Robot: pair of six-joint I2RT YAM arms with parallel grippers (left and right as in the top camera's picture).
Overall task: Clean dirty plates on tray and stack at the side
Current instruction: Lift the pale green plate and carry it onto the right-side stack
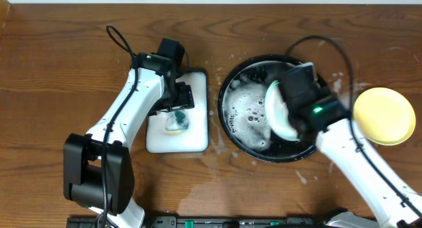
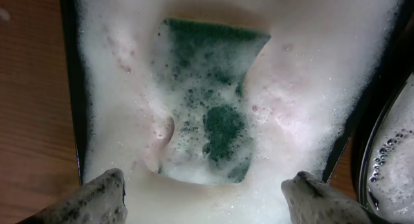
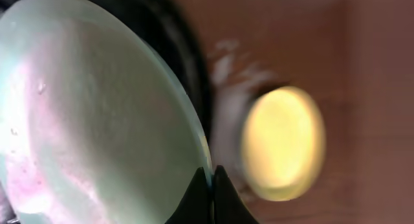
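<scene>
The round black tray [image 1: 229, 89] holds soapy foam. My right gripper [image 3: 211, 180] is shut on the rim of a pale mint-green plate [image 1: 275, 109], holding it tilted on edge over the tray; a pinkish smear shows on the plate [image 3: 97, 120]. The yellow plate [image 1: 384, 116] lies on the bare wood tabletop to the right of the tray, and shows blurred in the right wrist view [image 3: 283, 143]. My left gripper [image 2: 204, 188] is open above a green sponge [image 2: 213, 123] lying in foam. A third plate is not visible.
The black rectangular foam-filled tray [image 1: 198, 132] sits left of the round black tray, with the sponge [image 1: 176, 122] in it. Whitish soap splashes mark the wood [image 1: 198, 192] in front and around the round black tray.
</scene>
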